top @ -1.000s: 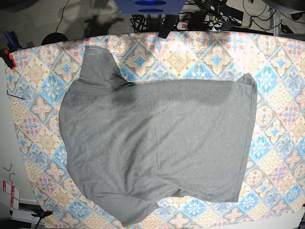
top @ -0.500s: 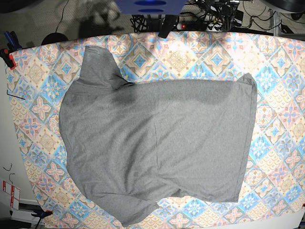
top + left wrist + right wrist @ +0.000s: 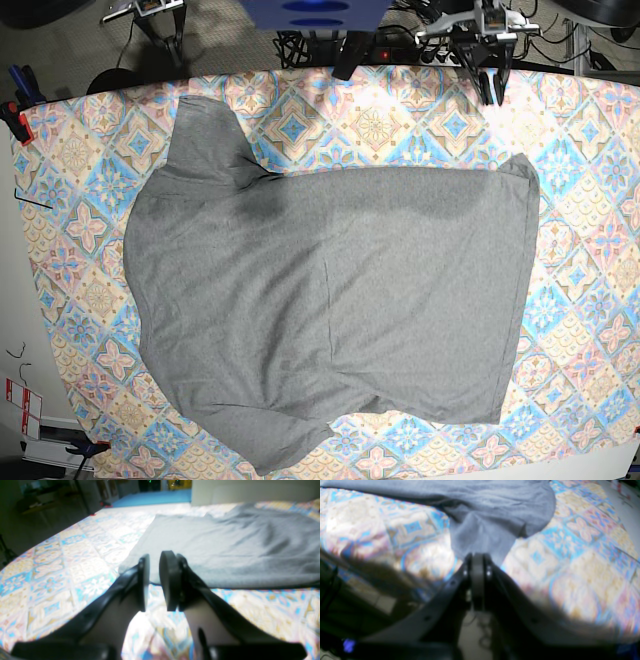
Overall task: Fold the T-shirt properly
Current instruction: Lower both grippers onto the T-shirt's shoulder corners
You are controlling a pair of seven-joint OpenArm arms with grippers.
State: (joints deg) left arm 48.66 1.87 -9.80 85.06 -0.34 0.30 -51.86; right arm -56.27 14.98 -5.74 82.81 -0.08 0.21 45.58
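Note:
The grey T-shirt point(image 3: 330, 300) lies spread flat on the patterned tablecloth point(image 3: 590, 300), one sleeve pointing to the far left corner. My left gripper point(image 3: 492, 88) hangs over the table's far edge at the right, just short of the shirt's corner. In the left wrist view the gripper point(image 3: 154, 580) shows a narrow gap between its pads with nothing in it, and the T-shirt point(image 3: 225, 542) lies ahead. My right gripper point(image 3: 172, 40) is beyond the far left edge. In the right wrist view it point(image 3: 477, 580) is shut and empty, facing the T-shirt's sleeve point(image 3: 482, 530).
The blue robot base point(image 3: 315, 12) and a power strip with cables point(image 3: 400, 45) sit behind the far edge. Clamps point(image 3: 15, 115) hold the cloth at the left edge. Bare tablecloth borders the shirt on all sides.
Both arms have come into the base view at the far edge of the table. The left gripper's pads have parted a little. The T-shirt has not moved.

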